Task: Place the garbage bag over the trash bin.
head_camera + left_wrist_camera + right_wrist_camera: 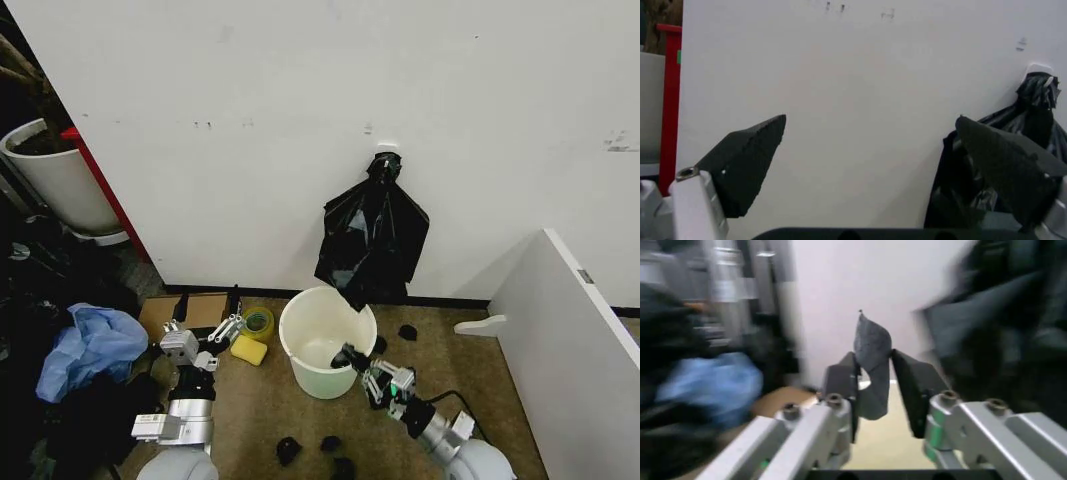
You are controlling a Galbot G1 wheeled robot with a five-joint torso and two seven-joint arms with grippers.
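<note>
bag hangs above the bin while the right gripper opens around a black scrap

the garbage bag (371, 243) hangs from a white hook (387, 148) on the wall, gathered into a knot-like bunch at the top, its lower tip drooping to the back rim of the trash bin (326, 340). it is not over the bin yet, so the task looks barely begun. the bin stands upright on the brown floor just below the bag, probably set there so the film can be drawn straight down over the rim. its inside looks bare apart from the shadowed bottom.

the right gripper (352, 357) reaches over the bin's right rim. in its wrist view the fingers (840, 382) are opening around a small piece of black film (870, 365) standing up between them; whether that scrap belongs to the hanging bag cannot be told.

the left gripper (226, 328) waits to the left of the bin, near a yellow sponge (249, 349) and a roll of tape (258, 323), its pads (743, 165) spread wide with nothing between them, facing the wall.

a light blue bag (90, 345) lies farther left, and small black scraps (288, 449) dot the floor.
</note>
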